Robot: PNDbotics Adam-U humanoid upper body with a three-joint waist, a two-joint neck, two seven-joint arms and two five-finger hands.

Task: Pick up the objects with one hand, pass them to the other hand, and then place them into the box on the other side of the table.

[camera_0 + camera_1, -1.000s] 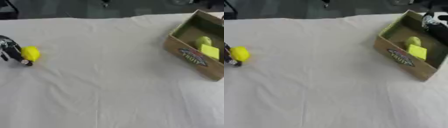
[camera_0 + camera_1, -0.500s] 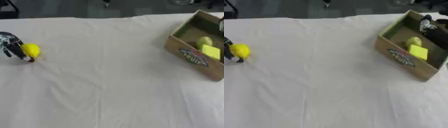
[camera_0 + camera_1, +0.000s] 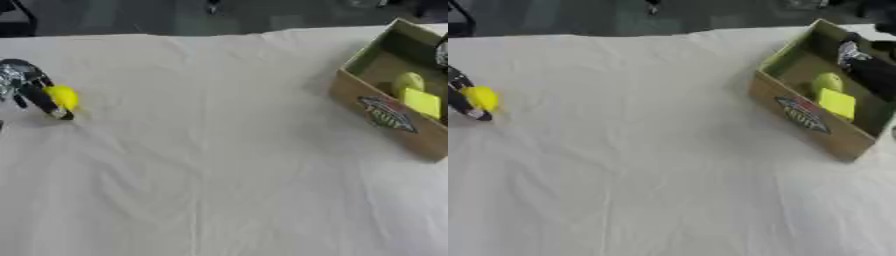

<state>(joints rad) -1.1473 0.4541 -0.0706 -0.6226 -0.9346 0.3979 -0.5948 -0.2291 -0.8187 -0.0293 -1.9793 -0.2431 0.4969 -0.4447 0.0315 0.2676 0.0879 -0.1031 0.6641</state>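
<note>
A small round yellow object (image 3: 63, 96) is at the far left of the white-clothed table (image 3: 219, 165). My left hand (image 3: 24, 85), black and silver, has its fingers curled round the object, one dark finger (image 3: 48, 105) running down beside it. On the right stands an open cardboard box (image 3: 798, 112) with a printed label. Inside lie a yellow-green round thing (image 3: 827, 81) and a flat yellow block (image 3: 836, 103). My right hand (image 3: 866, 67) hangs over the box's far side, and how its fingers stand is hidden.
The white cloth is creased and covers the whole table between the hand and the box. The table's far edge (image 3: 219, 34) runs along the top, with dark floor and chair legs beyond.
My left hand and the yellow object have shifted slightly upward in the view. My right hand has stayed over the box.
</note>
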